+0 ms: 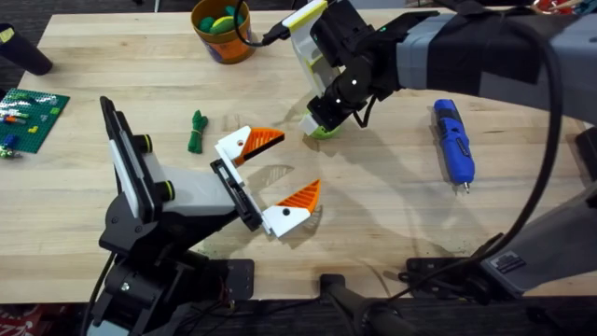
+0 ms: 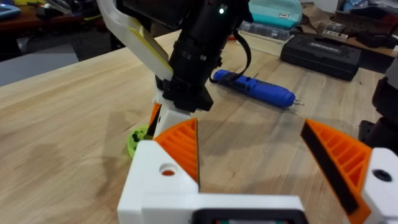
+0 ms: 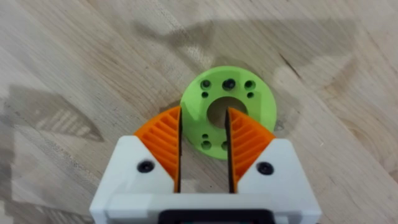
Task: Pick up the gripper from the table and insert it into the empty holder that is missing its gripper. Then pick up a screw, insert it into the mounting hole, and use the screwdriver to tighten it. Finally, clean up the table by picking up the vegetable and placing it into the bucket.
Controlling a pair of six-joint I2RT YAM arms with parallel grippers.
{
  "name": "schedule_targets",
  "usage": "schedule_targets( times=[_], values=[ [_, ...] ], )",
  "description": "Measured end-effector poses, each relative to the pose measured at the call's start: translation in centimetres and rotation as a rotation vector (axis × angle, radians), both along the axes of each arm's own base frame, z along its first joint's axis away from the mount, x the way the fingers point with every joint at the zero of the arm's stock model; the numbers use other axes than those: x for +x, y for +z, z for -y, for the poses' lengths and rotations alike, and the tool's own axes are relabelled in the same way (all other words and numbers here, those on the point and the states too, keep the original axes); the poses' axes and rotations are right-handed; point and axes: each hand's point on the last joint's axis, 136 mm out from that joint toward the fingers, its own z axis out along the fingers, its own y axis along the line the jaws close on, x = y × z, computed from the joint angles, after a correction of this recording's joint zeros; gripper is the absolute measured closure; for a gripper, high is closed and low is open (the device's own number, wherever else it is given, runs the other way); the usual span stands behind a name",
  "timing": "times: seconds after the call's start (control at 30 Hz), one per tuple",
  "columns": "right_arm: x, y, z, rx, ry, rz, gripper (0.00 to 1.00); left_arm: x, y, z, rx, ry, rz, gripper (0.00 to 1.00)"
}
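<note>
My right gripper stands over a lime-green round piece lying flat on the table. Its orange pads are a narrow gap apart, one at the disc's outer edge and one at its central hole, not clamped. My left gripper is open wide and empty, a little in front of that disc. The blue screwdriver lies to the right. The dark green vegetable lies to the left. The orange bucket stands at the back. The holder is out of view.
A green brick plate sits at the table's left edge. The bucket holds some coloured pieces. A black case lies near the table's right edge and a teal box beyond that edge. Bare wood stretches between the screwdriver and my left gripper.
</note>
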Motion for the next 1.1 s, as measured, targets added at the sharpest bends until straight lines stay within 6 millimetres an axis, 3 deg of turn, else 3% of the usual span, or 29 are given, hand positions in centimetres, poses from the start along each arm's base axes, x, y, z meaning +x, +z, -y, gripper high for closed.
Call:
schedule_targets(
  times=[0.33,0.67,1.1],
  values=[
    [0.0,0.0,0.0,0.001,-0.001,0.0,0.628,0.0,0.0,0.0,-0.001,0.0,0.001,0.014],
    [2.2,1.2,-1.5,0.068,-0.001,0.096,0.628,0.0,0.0,0.0,-0.001,0.0,0.001,0.014],
    [2.9,0.8,-1.7,0.069,-0.007,0.114,0.628,0.0,0.0,0.0,-0.001,0.0,0.001,0.014]
  ],
)
